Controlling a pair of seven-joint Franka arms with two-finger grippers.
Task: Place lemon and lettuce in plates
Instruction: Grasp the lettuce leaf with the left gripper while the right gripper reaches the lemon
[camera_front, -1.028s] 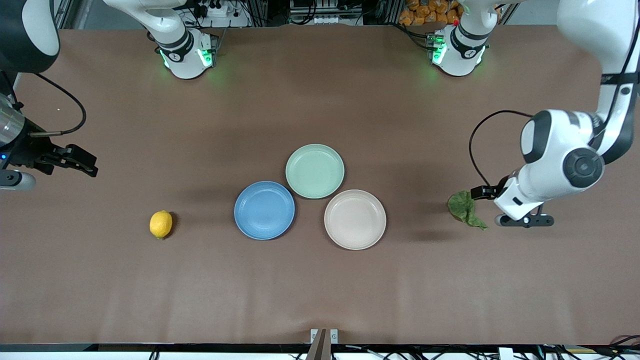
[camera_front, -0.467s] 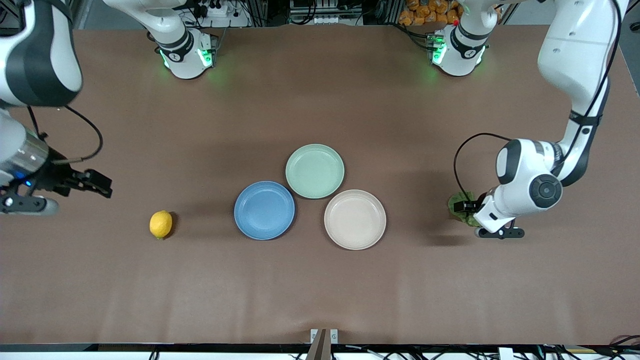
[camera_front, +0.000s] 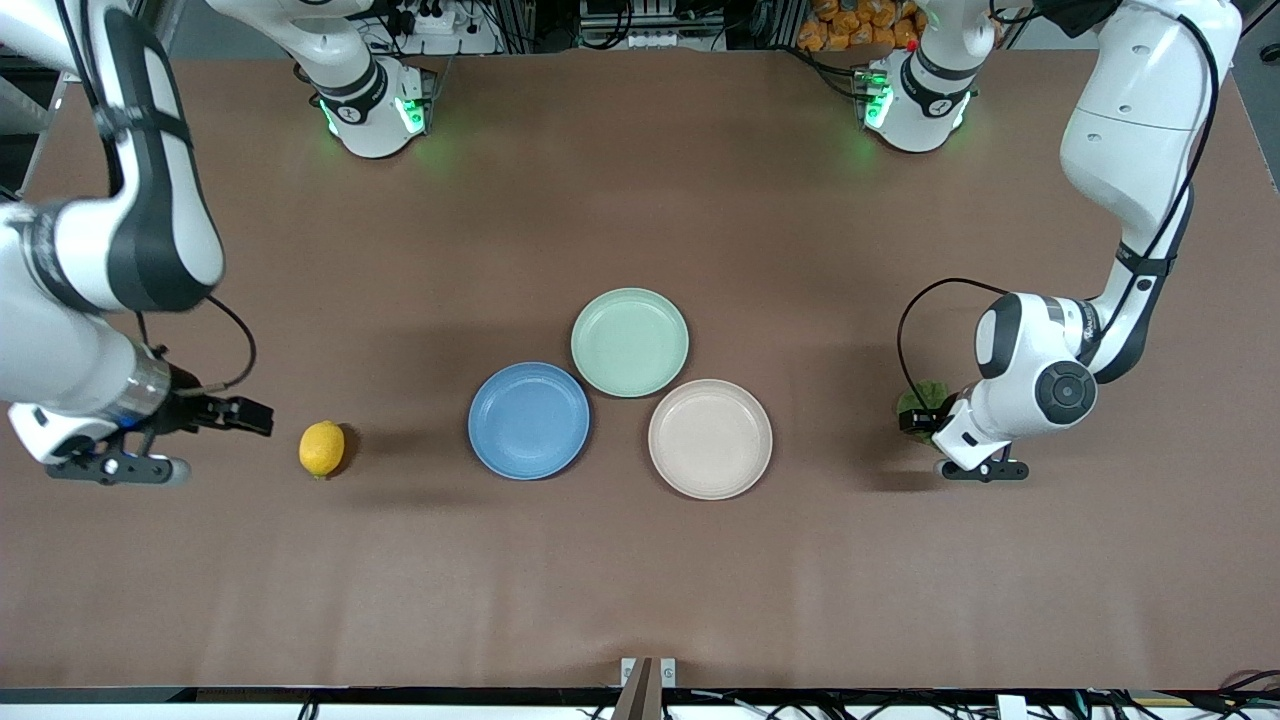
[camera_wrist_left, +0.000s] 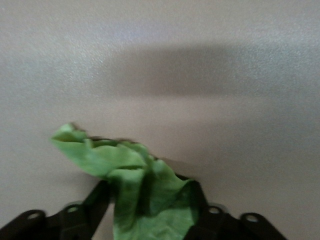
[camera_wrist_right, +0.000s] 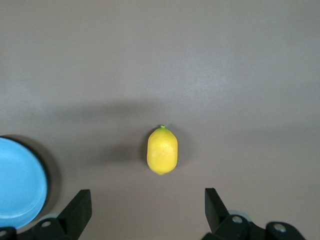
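I am at the reach step: my left gripper (camera_wrist_left: 145, 220) straddles the crinkled dark green lettuce leaf (camera_wrist_left: 135, 185) on the table, fingers spread, gripping nothing; my right gripper (camera_wrist_right: 145, 210) hangs wide open and empty near the small oval yellow lemon (camera_front: 321, 448). Both lie well apart from the 3 round shallow plates, lemon at the blue plate's (camera_front: 529, 421) side, lettuce at the beige one's (camera_front: 710, 439). Next I judge each must close, then lift.

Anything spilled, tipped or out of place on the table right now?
Nothing stands out. The small yellow lemon lies intact on the table ahead of the right end effector, whose fingers are open. The crinkled green lettuce leaf sits between the left end effector's fingers. The blue round plate and beige round plate sit flat.
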